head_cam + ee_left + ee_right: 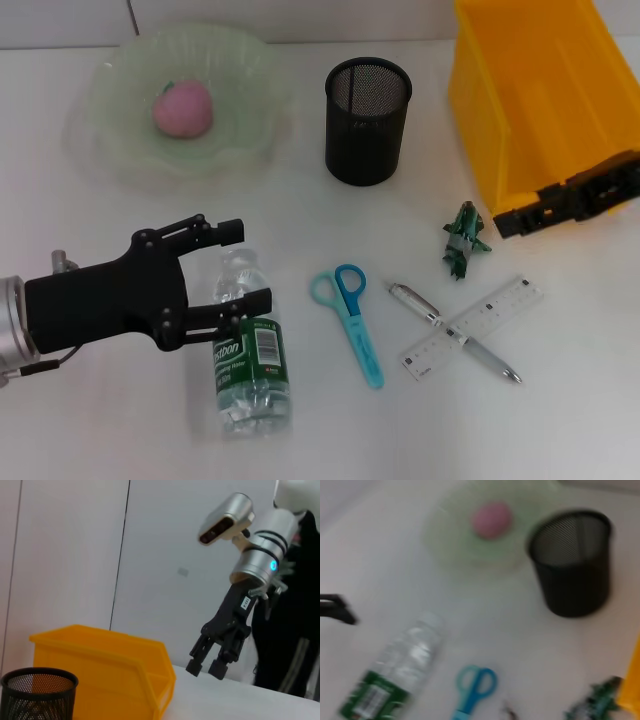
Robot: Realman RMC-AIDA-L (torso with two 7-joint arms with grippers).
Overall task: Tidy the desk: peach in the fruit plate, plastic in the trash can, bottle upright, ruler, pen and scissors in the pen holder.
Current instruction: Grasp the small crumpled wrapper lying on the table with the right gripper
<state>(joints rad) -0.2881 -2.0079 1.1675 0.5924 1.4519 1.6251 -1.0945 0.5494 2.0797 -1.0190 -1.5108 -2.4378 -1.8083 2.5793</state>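
One end effector, your left [238, 268], hangs open beside the lying bottle [248, 350] near the surface's front edge; your right [206, 668] hovers open.

A plain white counter [560, 420] fills the head view under even light. Behind it stands a pale wall [65, 555] of flat panels, divided by thin dark vertical seams.

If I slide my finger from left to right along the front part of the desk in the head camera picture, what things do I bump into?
Left gripper → bottle → scissors → pen crossing the ruler.
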